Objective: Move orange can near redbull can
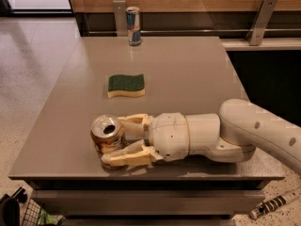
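The table [188, 69] filled the view. The arm [254, 131] lay low across its near edge, entering at 4 o'clock. The gripper [113, 142] sat at 7 o'clock, fingers closing either side of the upright orange can [106, 134]. The sponge [126, 85] lay at that can's 1 o'clock. The redbull can [134, 26] stood at the far edge, 12 o'clock, well apart.
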`<action>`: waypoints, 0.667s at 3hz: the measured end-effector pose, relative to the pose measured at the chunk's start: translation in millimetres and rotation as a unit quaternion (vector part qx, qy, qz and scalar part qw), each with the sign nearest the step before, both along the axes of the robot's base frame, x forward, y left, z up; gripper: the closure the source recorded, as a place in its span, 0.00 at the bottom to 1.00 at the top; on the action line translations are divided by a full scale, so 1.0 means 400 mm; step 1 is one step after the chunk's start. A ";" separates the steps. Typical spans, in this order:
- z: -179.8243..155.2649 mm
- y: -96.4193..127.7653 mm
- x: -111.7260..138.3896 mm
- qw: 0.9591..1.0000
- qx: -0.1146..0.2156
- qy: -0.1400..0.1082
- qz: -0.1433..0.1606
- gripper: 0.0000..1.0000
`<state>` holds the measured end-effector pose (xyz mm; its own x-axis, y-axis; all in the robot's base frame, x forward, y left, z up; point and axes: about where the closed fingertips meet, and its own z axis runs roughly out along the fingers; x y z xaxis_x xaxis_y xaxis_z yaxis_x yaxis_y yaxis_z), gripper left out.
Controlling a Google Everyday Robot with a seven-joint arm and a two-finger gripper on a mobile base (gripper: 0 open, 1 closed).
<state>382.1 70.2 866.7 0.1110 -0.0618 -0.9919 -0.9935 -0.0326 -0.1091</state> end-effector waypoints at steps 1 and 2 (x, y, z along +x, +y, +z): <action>-0.002 0.009 -0.009 1.000 0.002 -0.003 0.007 0.69; 0.000 0.014 -0.013 1.000 0.001 -0.004 0.009 0.93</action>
<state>377.0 75.8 866.6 0.1207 -0.0575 -0.9910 -0.9918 -0.0501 -0.1179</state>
